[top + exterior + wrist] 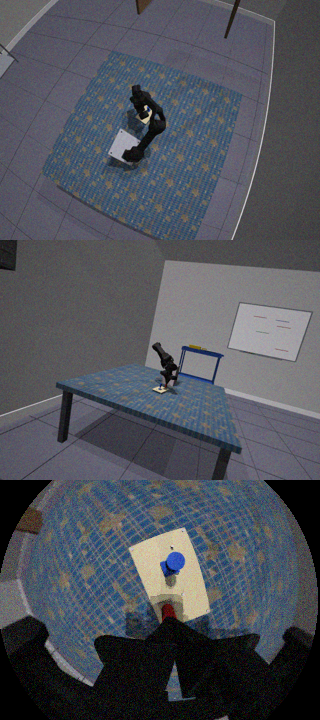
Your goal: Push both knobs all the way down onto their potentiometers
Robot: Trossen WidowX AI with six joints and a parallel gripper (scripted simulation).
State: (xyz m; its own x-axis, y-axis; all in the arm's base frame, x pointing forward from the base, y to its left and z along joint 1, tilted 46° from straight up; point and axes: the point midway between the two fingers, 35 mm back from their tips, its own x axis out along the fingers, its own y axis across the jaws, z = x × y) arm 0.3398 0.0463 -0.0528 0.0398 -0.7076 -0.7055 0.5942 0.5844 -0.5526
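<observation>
We see the gripper [166,384] [170,620] closed, nothing in its grasp, its tips over the red knob [165,386] [168,612]; whether they touch, we cannot tell. In our exterior view the blue knob [160,385] [175,561] stands upright to the left, on the same cream circuit board [146,120] [160,391] [195,592]. The board sits on the blue patterned table [180,144] [124,384] [240,580], with a blue cart [201,352] beyond, on the far side.
</observation>
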